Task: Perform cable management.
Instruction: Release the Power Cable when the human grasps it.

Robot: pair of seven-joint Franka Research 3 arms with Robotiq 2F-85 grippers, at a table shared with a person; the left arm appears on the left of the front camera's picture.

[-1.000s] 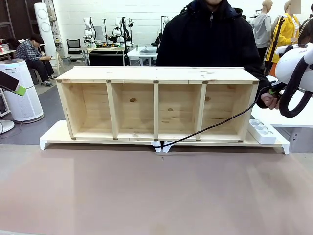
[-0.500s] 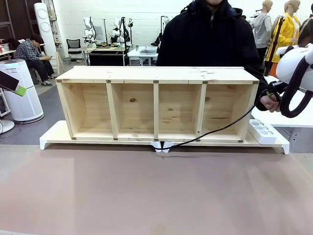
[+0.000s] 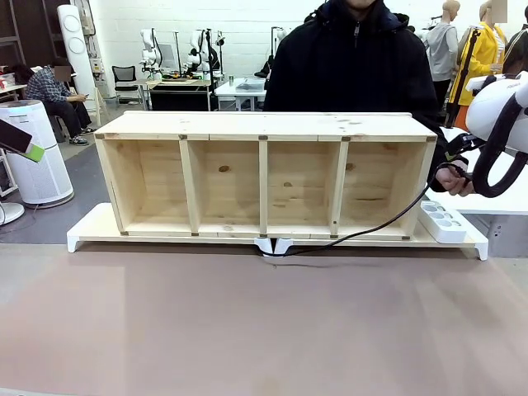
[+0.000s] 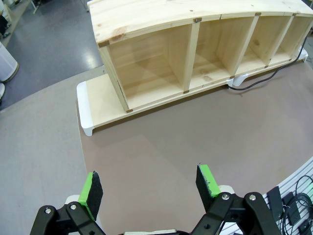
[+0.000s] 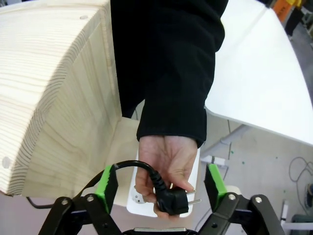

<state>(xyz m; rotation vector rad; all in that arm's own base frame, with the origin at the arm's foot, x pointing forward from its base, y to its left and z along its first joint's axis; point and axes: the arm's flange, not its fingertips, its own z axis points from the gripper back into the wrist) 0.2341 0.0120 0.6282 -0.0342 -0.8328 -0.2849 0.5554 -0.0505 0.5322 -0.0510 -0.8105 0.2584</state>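
left tool (image 4: 149, 183): jaws apart, nothing held, above counter (image 4: 195, 142) | right tool (image 5: 161, 183): jaws apart around plug | cable (image 3: 371, 221): plug end in person's hand (image 5: 165, 161), cord trailing past shelf (image 3: 264, 173) front

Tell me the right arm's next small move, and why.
Probably back the right gripper away from the plug. Its green fingers stand open on either side of the person's hand, which holds the cable by its plug between them, so the handover looks done.
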